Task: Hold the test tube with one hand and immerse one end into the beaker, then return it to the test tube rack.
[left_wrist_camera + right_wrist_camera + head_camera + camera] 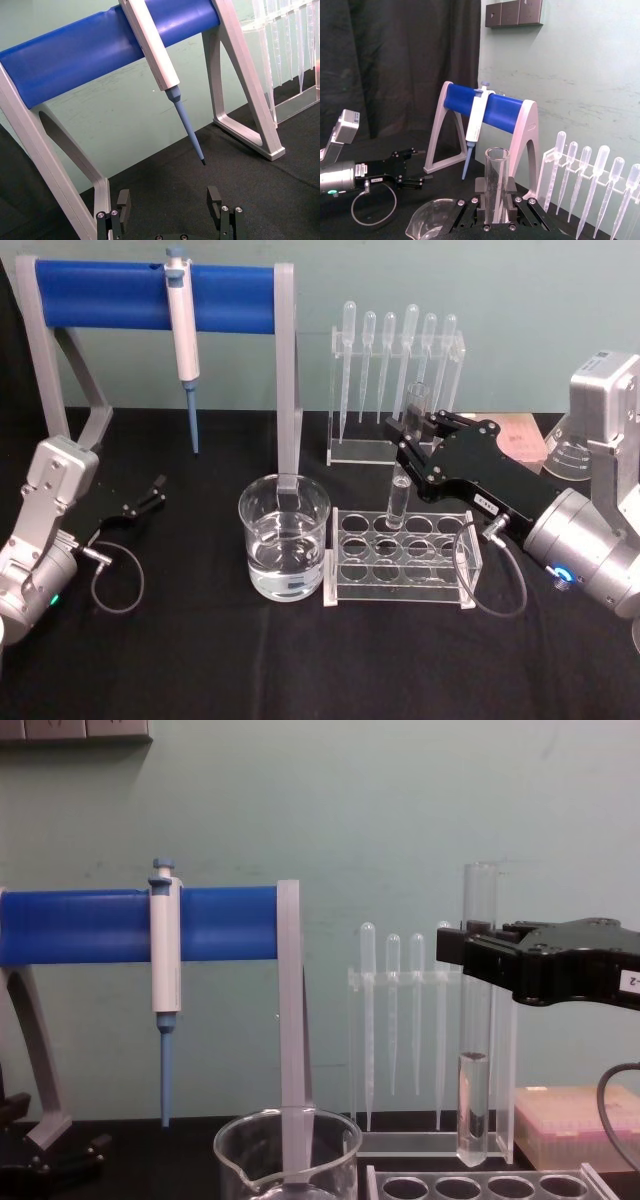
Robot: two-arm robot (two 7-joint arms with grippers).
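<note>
The test tube [397,502] stands upright with my right gripper [410,435] shut on its upper part. In the chest view the test tube [477,1100] hangs with its rounded bottom just above the clear rack [480,1186], and the right gripper [472,955] comes in from the right. The right wrist view looks down the test tube [496,175] clamped in the right gripper [494,212]. The beaker [285,538], partly filled with clear water, stands left of the rack. My left gripper [152,492] rests open at the far left, its fingers [215,199] spread over bare cloth.
A blue-barred stand [150,285] with a white-and-blue pipettor [182,335] hanging from it stands behind the beaker, one grey leg [288,390] close to it. A holder of plastic pipettes [395,360] is behind the rack [400,550]. A flask [566,455] sits far right.
</note>
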